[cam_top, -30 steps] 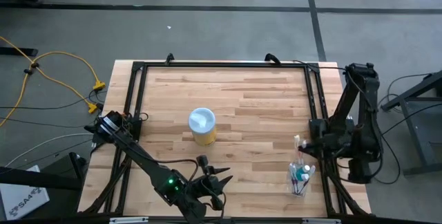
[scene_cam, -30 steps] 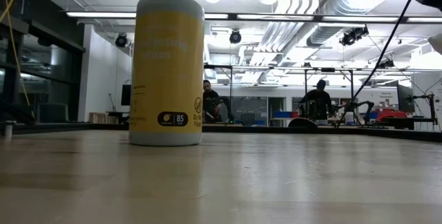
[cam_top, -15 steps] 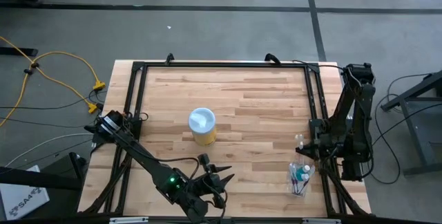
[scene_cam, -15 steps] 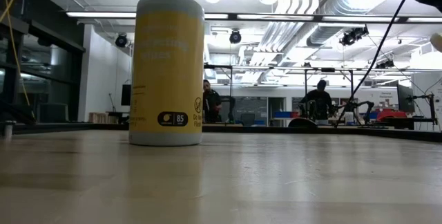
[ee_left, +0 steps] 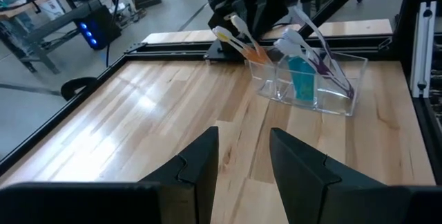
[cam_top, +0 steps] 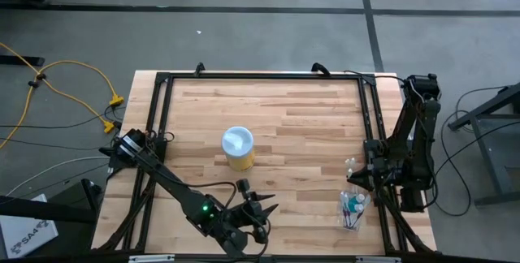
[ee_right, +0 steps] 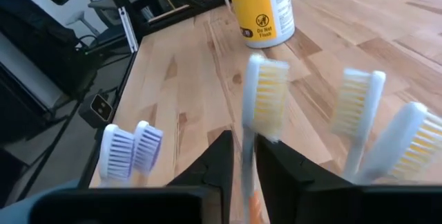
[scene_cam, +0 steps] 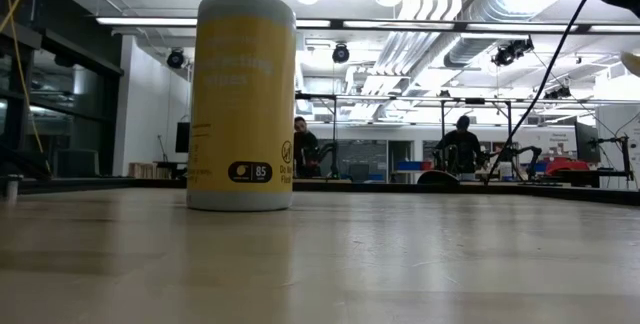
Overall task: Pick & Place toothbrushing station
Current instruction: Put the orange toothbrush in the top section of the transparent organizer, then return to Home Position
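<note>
From above, the right gripper point(cam_top: 355, 177) hangs just over the clear holder point(cam_top: 354, 209) near the table's right edge, placed to drop a brush in. The left gripper point(cam_top: 258, 213) waits well apart, fingers spread, empty.

At table height, only the yellow wipes canister point(scene_cam: 245, 100) shows.

The left wrist view shows the holder point(ee_left: 308, 80) ahead, brushes leaning inside, a teal item point(ee_left: 300, 77) among them.

In the right wrist view, the fingers stand slightly apart around an orange-handled toothbrush point(ee_right: 258, 117); whether they grip it cannot be told. Neighbouring brush heads point(ee_right: 356, 113) crowd close.

Yellow canister point(scene_cam: 246, 101) — dark badge reads "85"; larger label text too faint. Right wrist view — "Do Not Flush" mark.
</note>
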Action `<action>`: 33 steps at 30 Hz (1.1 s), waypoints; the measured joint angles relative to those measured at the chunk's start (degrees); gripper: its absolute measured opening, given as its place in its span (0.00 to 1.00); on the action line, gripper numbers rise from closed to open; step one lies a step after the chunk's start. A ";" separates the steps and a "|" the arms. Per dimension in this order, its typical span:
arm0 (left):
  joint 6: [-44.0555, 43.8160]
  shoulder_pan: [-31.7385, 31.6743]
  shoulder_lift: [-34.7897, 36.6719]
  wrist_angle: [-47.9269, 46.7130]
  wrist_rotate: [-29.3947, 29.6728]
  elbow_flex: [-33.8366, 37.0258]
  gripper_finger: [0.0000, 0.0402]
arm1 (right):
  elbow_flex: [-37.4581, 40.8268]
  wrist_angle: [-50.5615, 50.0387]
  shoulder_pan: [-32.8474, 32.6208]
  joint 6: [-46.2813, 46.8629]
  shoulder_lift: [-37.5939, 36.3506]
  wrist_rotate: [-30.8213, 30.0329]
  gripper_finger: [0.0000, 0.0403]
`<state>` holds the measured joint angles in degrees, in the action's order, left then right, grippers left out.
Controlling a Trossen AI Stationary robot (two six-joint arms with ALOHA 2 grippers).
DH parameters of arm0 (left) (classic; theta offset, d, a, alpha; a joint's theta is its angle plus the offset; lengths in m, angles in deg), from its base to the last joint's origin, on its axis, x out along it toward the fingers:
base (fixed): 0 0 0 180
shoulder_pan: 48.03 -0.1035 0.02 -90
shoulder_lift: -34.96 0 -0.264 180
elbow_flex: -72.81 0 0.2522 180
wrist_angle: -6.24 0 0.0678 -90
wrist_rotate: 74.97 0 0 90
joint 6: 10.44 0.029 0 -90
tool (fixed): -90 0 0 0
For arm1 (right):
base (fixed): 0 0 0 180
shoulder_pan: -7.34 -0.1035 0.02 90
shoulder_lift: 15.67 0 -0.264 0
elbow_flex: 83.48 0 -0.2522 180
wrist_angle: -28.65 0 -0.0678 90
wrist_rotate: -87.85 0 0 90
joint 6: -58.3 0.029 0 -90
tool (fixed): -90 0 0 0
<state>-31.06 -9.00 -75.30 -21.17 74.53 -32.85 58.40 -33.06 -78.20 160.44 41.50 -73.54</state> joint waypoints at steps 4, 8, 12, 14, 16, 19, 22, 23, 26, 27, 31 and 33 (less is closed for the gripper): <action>0.01 0.02 0.00 0.00 0.00 0.00 0.31 | 0.00 0.05 0.00 -0.34 0.00 -0.07 0.16; 0.02 0.02 0.00 0.00 0.00 0.00 0.31 | 0.00 0.22 0.00 -0.23 0.00 0.95 0.18; 0.02 0.02 0.00 0.00 0.02 0.00 0.31 | 0.00 0.33 0.00 -0.12 0.00 1.29 0.19; 0.02 0.02 0.00 0.00 0.02 0.00 0.31 | 0.00 0.33 0.00 -0.10 0.00 1.44 0.20; 0.02 0.02 0.00 0.00 0.02 0.00 0.31 | 0.00 0.36 0.00 -0.20 -0.12 1.44 0.21; 0.02 0.02 0.00 0.00 0.02 0.00 0.31 | 0.00 0.17 0.00 -0.49 -0.91 1.44 0.22; 0.01 0.04 0.00 0.00 0.02 0.00 0.31 | 0.00 0.25 0.00 -1.20 -1.62 1.46 0.22; 0.02 0.04 0.00 0.00 0.02 0.00 0.31 | 0.00 0.32 0.00 -1.22 -1.79 1.58 0.22; 0.02 0.04 0.00 0.00 0.04 0.00 0.31 | 0.00 0.69 0.02 -1.22 -1.79 3.66 0.22; 0.02 0.04 0.00 0.00 0.02 0.00 0.31 | 0.00 0.77 0.02 -1.22 -1.79 4.78 0.22; 0.02 0.04 0.00 0.00 0.03 0.00 0.31 | -0.01 0.79 0.02 -1.22 -1.85 7.47 0.22; 0.02 0.04 0.00 0.00 0.03 0.00 0.31 | -0.48 0.10 0.02 -1.44 -2.38 7.53 0.22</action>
<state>-31.04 -8.96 -75.30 -21.17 74.56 -32.85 57.92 -32.96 -78.18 158.99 39.12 -66.01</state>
